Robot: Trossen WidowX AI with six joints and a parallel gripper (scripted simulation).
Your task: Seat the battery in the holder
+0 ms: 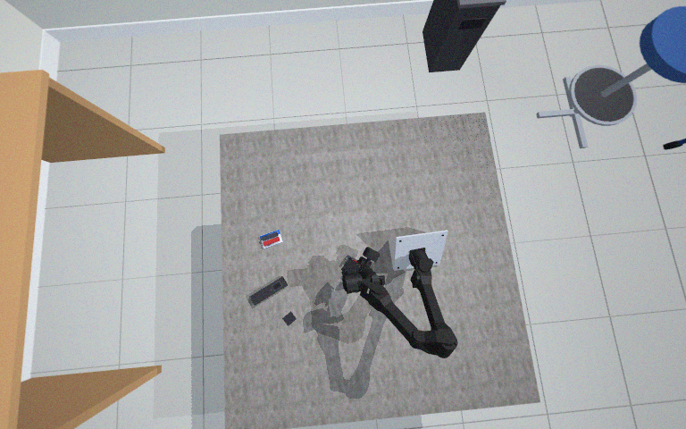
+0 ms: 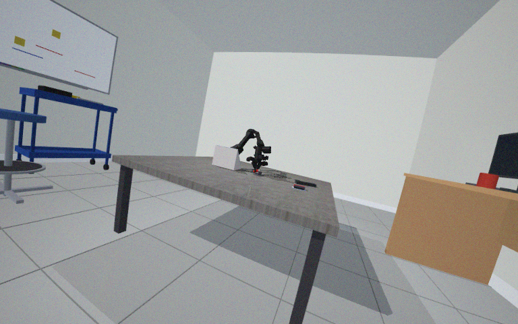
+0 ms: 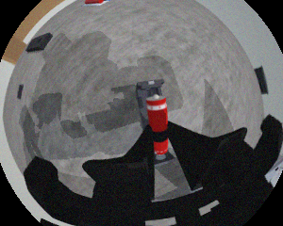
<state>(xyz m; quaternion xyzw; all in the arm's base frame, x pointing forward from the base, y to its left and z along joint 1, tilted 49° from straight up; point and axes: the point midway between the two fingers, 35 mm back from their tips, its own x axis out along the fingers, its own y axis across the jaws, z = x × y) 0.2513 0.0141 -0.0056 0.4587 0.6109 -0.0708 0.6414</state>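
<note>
The red battery (image 3: 157, 115), with white and black bands, is between the fingers of my gripper (image 3: 158, 125) (image 2: 256, 169), which is shut on it. Its silver terminal points to the top of the wrist view. The dark grey holder (image 3: 141, 101) (image 2: 259, 173) is below it on the table. The holder's lip end (image 3: 150, 85) shows just beyond the terminal, with a small gap in view. The flat end is near the holder's other end, low in the wrist view. The battery covers much of the holder; its seating depth and spring contact cannot be told. In the top view the arm mostly hides both.
A white panel (image 1: 405, 249) (image 2: 224, 156) stands by the arm's base. A small red, blue and white item (image 1: 271, 239) (image 2: 299, 187), a long dark block (image 1: 267, 291) (image 2: 305, 183) (image 3: 40, 42) and a small dark square (image 1: 288, 318) (image 3: 20, 91) lie apart from the holder.
</note>
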